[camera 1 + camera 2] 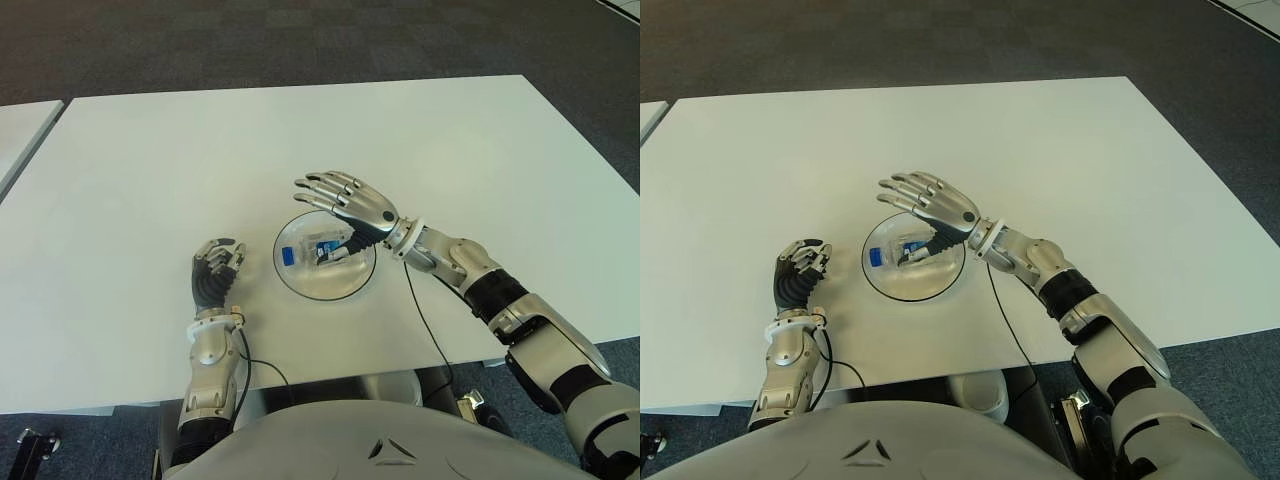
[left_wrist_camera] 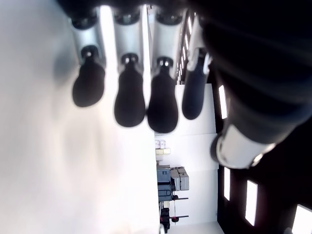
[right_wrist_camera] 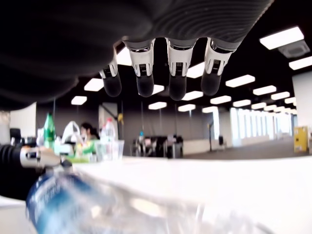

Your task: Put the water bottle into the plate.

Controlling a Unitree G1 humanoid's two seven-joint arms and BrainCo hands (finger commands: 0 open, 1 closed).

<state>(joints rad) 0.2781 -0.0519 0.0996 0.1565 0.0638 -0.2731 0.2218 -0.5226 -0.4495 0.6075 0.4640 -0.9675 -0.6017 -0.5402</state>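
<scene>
Left hand (image 1: pixel 217 268): idle, near the front edge of the white rectangular surface (image 1: pixel 150 170), well to the left of the plate; palm turned right, its black-tipped fingers (image 2: pixel 130 100) curled in and holding nothing.

Plate: a clear round glass plate (image 1: pixel 298 280) lies flat on the surface, between the two hands and just below the right hand's fingers.

Bottle: the small clear plastic water bottle with a blue cap and label (image 1: pixel 318 249) lies on its side inside the plate, cap end pointing toward the left hand, its other end under the right thumb.

Right hand (image 1: pixel 350 201): hovers over the far-right part of the plate, back of the hand up, the four silver fingers (image 1: pixel 322 188) stretched out flat and spread toward the left, past the plate's far rim; the thumb points down toward the bottle. In the wrist view the fingers stand clear above the bottle, gripping nothing. Whether the thumb tip touches the bottle cannot be told.

Right arm: reaches in from the lower right, forearm slanting across the surface's front edge, wrist just beside the plate's right rim.

Progress: by my reading the placing is done, since the bottle rests in the plate and the fingers are open. What seems left is only to lift the right hand clear without nudging the bottle or the plate.
</scene>
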